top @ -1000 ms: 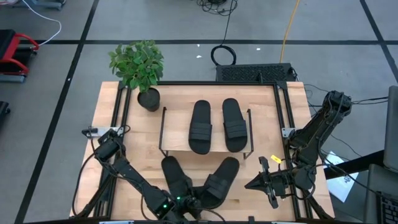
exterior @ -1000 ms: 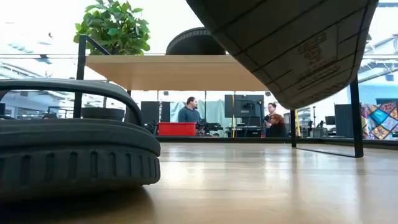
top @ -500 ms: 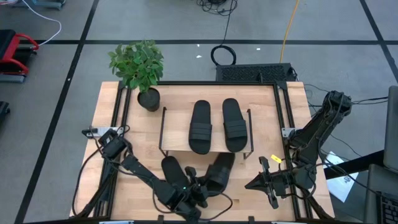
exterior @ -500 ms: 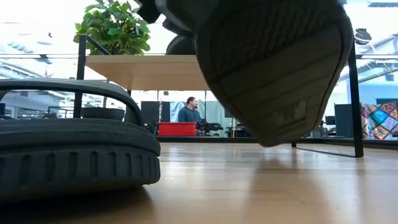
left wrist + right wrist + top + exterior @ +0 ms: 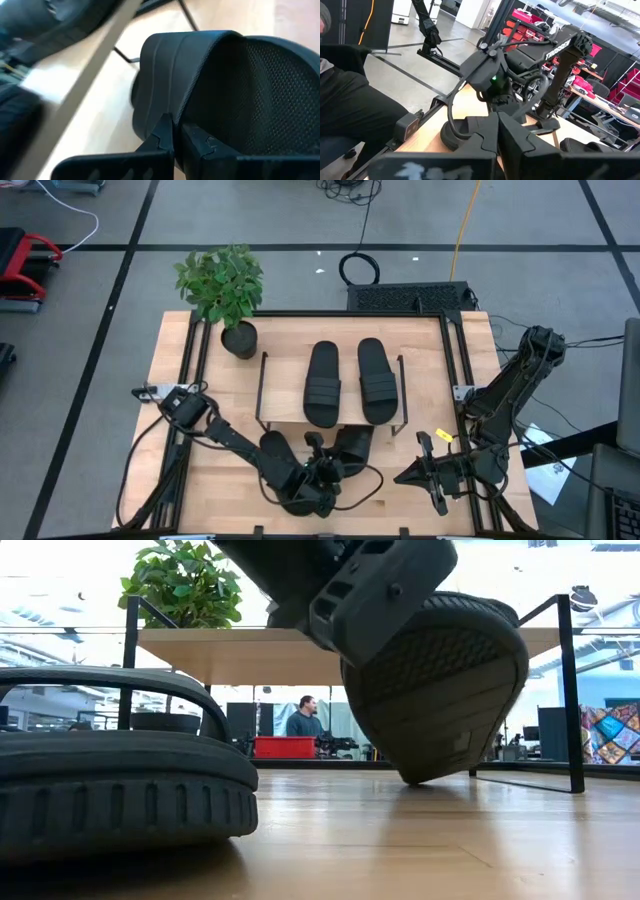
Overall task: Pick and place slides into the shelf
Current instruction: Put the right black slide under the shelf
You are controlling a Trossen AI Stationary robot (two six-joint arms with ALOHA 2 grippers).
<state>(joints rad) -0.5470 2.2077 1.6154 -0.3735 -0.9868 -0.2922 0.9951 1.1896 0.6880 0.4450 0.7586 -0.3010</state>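
Observation:
Two black slides lie side by side on the shelf's (image 5: 348, 385) wooden top board, the left slide (image 5: 322, 383) and the right slide (image 5: 377, 380). A third slide (image 5: 275, 452) rests sole-down on the table in front of the shelf and fills the low view's left foreground (image 5: 120, 790). My left gripper (image 5: 318, 468) is shut on the fourth slide (image 5: 352, 445), at the shelf's near edge. That slide is tilted, with its sole (image 5: 440, 690) facing the table's near edge. My right gripper (image 5: 432, 472) waits shut at the right near corner. My left gripper pinches the fourth slide's ribbed strap at its edge (image 5: 172, 107) between the two fingers (image 5: 161, 135). It comes slanting from the table's near side. The slide stands steeply tilted, its far end (image 5: 420, 772) low by the table under the shelf board; whether it touches the table I cannot tell.
A potted plant (image 5: 222, 285) stands at the table's far left corner beside the shelf. The shelf's black wire legs (image 5: 570, 690) frame the low space under the board (image 5: 250, 655). A black grille (image 5: 410, 297) sits beyond the far edge. People sit in the room behind.
My left gripper has carried the fourth slide from the table's near edge toward the shelf and lower. The slide has tipped from nearly flat overhead to steeply tilted, and its far end has come down toward the table under the shelf's front edge. The right arm stayed still.

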